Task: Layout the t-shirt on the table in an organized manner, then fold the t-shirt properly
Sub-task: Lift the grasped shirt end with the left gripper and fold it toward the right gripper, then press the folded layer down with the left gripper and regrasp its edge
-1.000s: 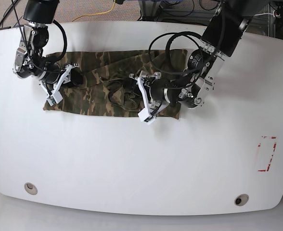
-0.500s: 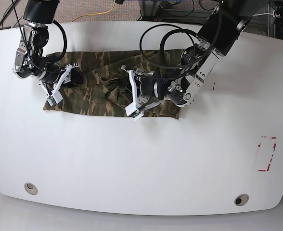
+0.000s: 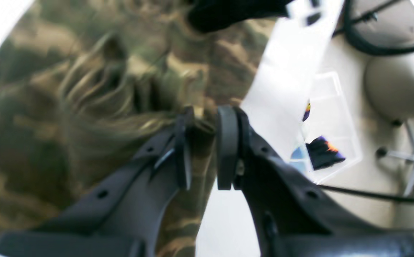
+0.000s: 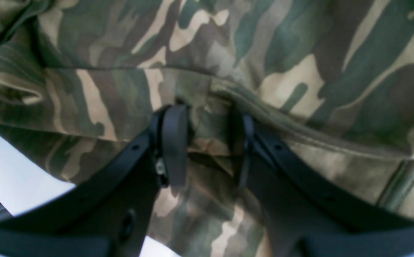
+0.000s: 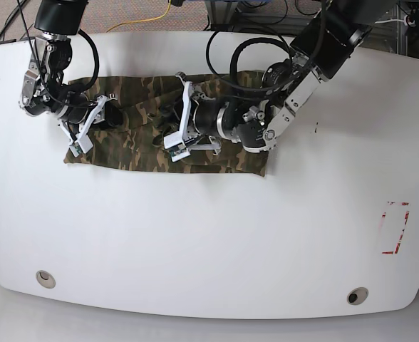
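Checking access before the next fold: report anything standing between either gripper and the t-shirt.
Nothing visible does. The right gripper is shut on a fold of the t-shirt; the left gripper pinches bunched cloth at the left end. Only the table lies around it.

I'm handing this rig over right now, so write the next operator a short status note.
Left gripper: jaws shut on the shirt's edge at the left end.
Right gripper: jaws shut on a fold of the t-shirt, mid-shirt.
The shirt lies in a bunched strip along the back of the table.
Done: both grips taken.
Left: spread it flat, then fold.
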